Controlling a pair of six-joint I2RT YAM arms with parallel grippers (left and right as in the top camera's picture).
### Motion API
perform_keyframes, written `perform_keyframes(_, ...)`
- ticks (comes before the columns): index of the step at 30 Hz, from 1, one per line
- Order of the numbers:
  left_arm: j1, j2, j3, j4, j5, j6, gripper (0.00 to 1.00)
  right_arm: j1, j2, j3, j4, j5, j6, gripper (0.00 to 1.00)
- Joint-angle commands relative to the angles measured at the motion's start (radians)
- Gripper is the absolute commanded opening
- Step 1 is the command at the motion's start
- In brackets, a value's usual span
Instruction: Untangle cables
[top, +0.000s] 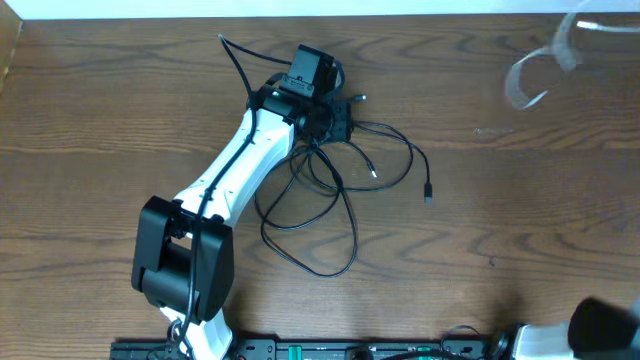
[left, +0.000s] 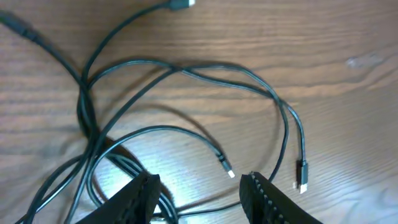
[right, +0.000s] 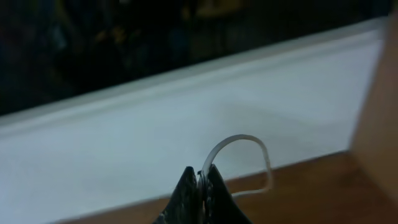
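Observation:
The black cables (top: 340, 190) lie in loose crossing loops in the middle of the table, with plug ends at the right (top: 428, 195) and inside the loops (top: 373, 173). My left gripper (top: 343, 122) (left: 199, 177) stands open low over the tangle's top edge. One black strand (left: 273, 196) crosses the gap between its fingers, and the left finger (left: 140, 196) covers a bundle of strands. Two small plugs (left: 227, 168) (left: 302, 177) lie just ahead. My right gripper (right: 203, 171) is shut on a white cable (right: 249, 146), which curls up out of its jaws.
A blurred white loop (top: 540, 65) shows at the overhead view's upper right. The left arm (top: 235, 170) stretches diagonally from the front edge to the tangle. Part of the right arm (top: 600, 325) shows at the bottom right corner. Bare wood surrounds the loops.

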Motion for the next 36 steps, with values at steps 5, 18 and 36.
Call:
perform_keyframes(5, 0.001, 0.007, 0.007, -0.041, -0.016, 0.013, 0.52, -0.107, 0.278, 0.059, 0.081, 0.005, -0.004, 0.01)
perform_keyframes(18, 0.0, 0.007, 0.007, -0.051, -0.016, 0.013, 0.54, -0.184, 0.66, 0.059, 0.093, 0.022, 0.095, 0.19)
perform_keyframes(36, 0.065, -0.197, 0.091, -0.094, -0.094, 0.092, 0.76, -0.188, 0.402, 0.062, -0.224, -0.228, 0.029, 0.99)
